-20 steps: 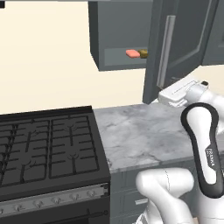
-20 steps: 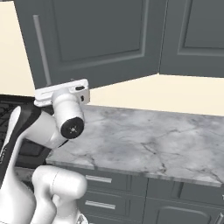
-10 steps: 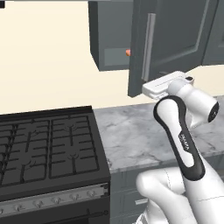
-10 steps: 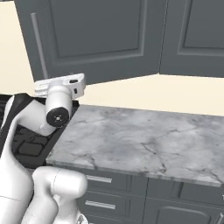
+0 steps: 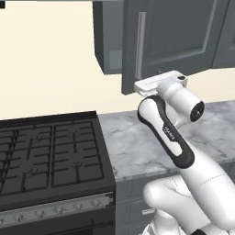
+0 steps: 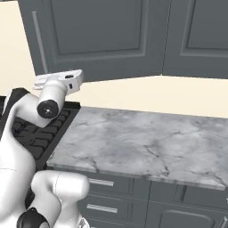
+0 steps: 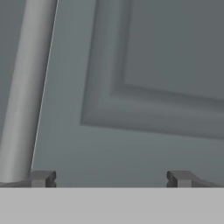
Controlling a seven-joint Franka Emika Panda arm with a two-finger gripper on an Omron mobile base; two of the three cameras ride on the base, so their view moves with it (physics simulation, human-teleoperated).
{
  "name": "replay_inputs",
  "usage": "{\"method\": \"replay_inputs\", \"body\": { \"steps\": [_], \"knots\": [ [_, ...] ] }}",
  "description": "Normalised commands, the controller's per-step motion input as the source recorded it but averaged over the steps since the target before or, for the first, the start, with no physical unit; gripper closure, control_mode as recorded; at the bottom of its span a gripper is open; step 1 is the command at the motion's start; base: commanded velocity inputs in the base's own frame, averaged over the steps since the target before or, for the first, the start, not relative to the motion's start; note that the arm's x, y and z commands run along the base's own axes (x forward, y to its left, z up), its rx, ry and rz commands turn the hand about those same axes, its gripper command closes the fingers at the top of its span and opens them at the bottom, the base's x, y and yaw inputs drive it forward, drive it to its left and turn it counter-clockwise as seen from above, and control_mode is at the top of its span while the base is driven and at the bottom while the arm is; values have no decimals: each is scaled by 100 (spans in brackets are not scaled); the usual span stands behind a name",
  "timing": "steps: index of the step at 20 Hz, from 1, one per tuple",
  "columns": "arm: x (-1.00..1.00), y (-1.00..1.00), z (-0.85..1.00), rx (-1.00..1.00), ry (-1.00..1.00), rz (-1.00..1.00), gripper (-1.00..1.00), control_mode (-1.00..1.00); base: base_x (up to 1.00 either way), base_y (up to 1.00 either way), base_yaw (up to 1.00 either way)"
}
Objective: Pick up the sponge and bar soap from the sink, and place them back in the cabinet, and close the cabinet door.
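Hand view, item one: we record the cabinet door at very close range, dark slate-grey, with the lower left corner of its recessed shaker panel running across the middle of the picture. Its slim bar handle, lighter grey, stands along the left side, slightly tilted in this view. We note the pincer spread wide, nothing between its jaws; one dark fingertip sits at the foot of the handle, and whether it touches the bar we cannot tell; the other fingertip sits well to the right, before the plain lower rail of the door. Left base view, item two: we list the cabinet, wall-hung, its dark side wall showing left of the door, which stands nearly shut across the opening, handle at its left edge. The white hand of the arm is raised to the door's lower left corner, just under the handle. Below we log a grey marble counter and, to its left, a black stove with grates and a row of knobs. Right base view, item three: we enter the same door with its handle at left, a second dark cabinet front beside it on the right, the counter and grey drawers with bar pulls beneath. Sponge, bar soap and the cabinet's interior are hidden from us by the door.
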Motion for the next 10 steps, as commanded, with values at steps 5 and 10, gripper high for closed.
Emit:
{"method": "replay_inputs", "body": {
  "steps": [5, 10],
  "knots": [
    [43, 0, 0, 0, 0, -8, -100, -100, 0, 0, 0],
    [46, 0, 0, 0, 0, -8, -100, -100, 0, 0, 0]
  ]
}}
